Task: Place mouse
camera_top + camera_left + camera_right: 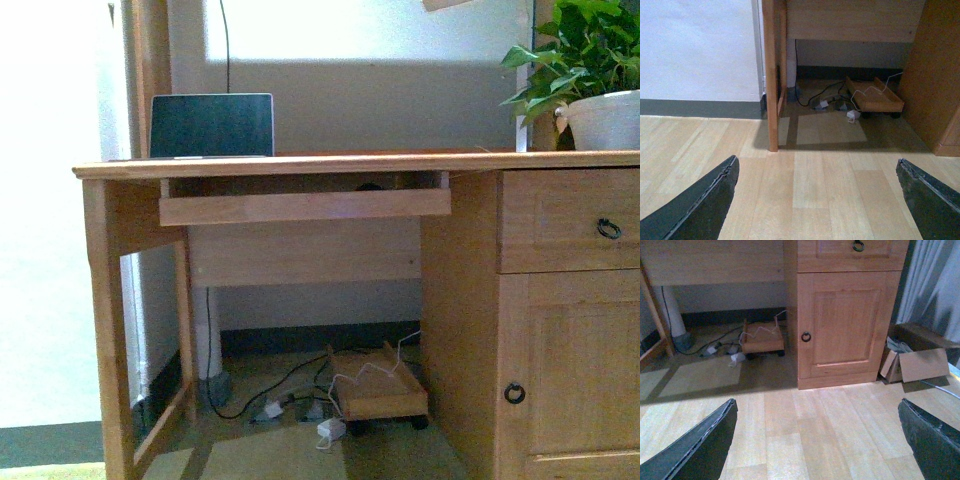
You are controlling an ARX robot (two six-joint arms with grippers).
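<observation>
Well — left claw (pixel 816 160), right claw (pixel 816 400) agape

Mouse: not visible in any of the three views.
Look, state, pose: cannot tell.
Place: cannot tell. The front view meets the desk (pixel 300 164) edge-on, so its top surface is hidden. The wrist views show only the floor (pixel 825 195) and the lower part of the desk.
Held: no. The left tool (pixel 816 160) and the right tool (pixel 816 401) each have their jaws spread wide, with only bare floor between them.
</observation>
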